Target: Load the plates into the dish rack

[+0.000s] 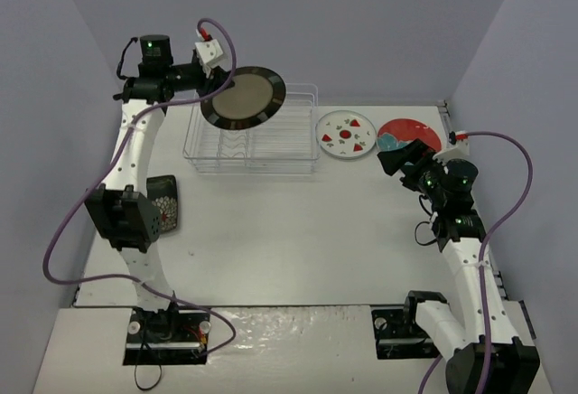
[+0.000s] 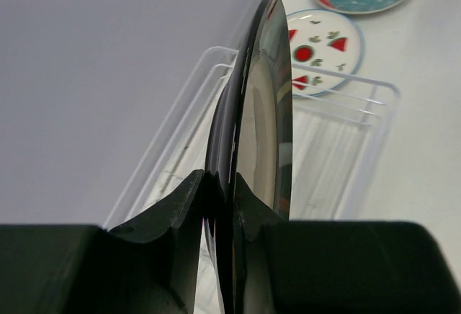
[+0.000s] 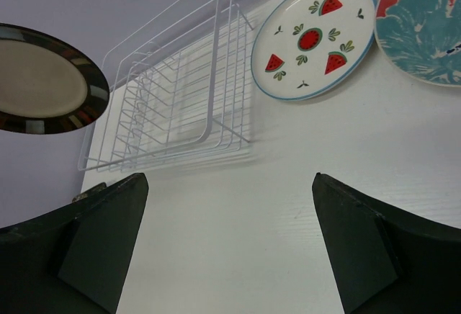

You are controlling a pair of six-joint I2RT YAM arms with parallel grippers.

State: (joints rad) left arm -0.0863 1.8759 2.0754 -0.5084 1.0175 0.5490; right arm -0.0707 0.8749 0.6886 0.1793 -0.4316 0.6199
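My left gripper is shut on the rim of the black-rimmed plate with a beige centre and holds it in the air above the left end of the dish rack. The left wrist view shows this plate edge-on between the closed fingers, with the rack below. On the table right of the rack lie the white plate with red spots and the red-and-teal plate. My right gripper stands open and empty just in front of those two, fingers wide apart above bare table.
A black plate with a white floral pattern lies at the table's left, partly under my left arm's elbow. Grey walls close in the left, back and right sides. The right wrist view shows the rack ahead on its left.
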